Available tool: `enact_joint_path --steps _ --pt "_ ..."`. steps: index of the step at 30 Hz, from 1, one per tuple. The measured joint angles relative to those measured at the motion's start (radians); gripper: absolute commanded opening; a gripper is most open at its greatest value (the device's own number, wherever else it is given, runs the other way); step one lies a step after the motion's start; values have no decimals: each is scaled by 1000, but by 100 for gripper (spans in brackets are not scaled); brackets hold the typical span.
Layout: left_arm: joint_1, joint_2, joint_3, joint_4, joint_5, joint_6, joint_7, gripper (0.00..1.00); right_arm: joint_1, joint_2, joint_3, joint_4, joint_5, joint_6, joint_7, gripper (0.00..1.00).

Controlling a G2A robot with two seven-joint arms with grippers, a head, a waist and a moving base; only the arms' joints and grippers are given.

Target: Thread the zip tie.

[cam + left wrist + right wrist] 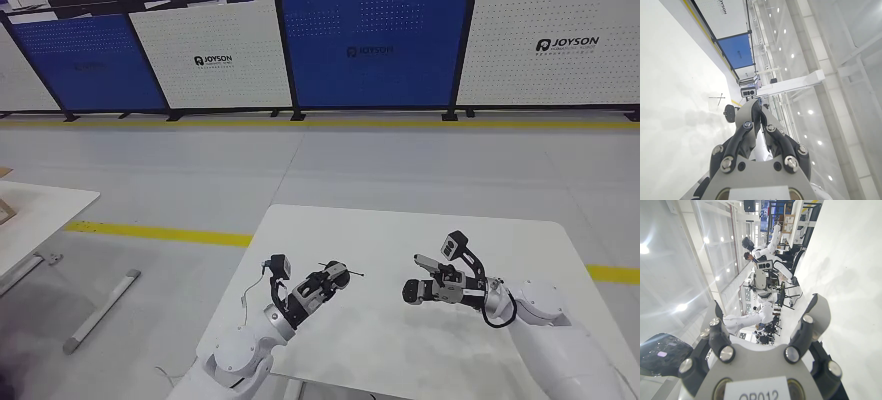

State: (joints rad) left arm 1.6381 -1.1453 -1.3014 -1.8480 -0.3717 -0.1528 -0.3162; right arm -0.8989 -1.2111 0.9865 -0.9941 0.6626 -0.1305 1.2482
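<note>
While both arms are hovering over the white tabletop (400, 225) in the top view, the left pincer (336, 275) is sitting just beside 2 thin black zip ties (355, 272), and the right pincer (415, 278) is facing it from well apart.

In the left wrist view, the left pincer (758, 113) is pressing its fingers together, while the zip ties (719, 98) are lying crossed on the tabletop (668, 75) off to one side.

In the right wrist view, the right pincer (768, 308) is gaping wide above the tabletop (851, 266).

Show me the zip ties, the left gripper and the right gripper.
zip ties (721, 97), left wrist view, where they cross.
left gripper (757, 106), left wrist view, at its shut fingertips.
right gripper (766, 301), right wrist view, midway between open fingertips.
</note>
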Motion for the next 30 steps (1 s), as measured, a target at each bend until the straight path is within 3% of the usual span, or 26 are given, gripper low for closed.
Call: enact_joint_path --steps 5,11,14,20,30 --pt "0 0 0 0 0 0 0 0 -2 0 1 -1 2 2 -3 100" --pt "0 0 0 0 0 0 0 0 3 9 56 -46 26 136 -153 100" --pt "0 0 0 0 0 0 0 0 -7 24 90 -111 -48 173 -247 100" --pt "0 0 0 0 0 0 0 0 -39 50 118 -286 -316 251 -449 100" --pt "0 0 0 0 0 0 0 0 -42 51 116 -290 -317 245 -447 100"
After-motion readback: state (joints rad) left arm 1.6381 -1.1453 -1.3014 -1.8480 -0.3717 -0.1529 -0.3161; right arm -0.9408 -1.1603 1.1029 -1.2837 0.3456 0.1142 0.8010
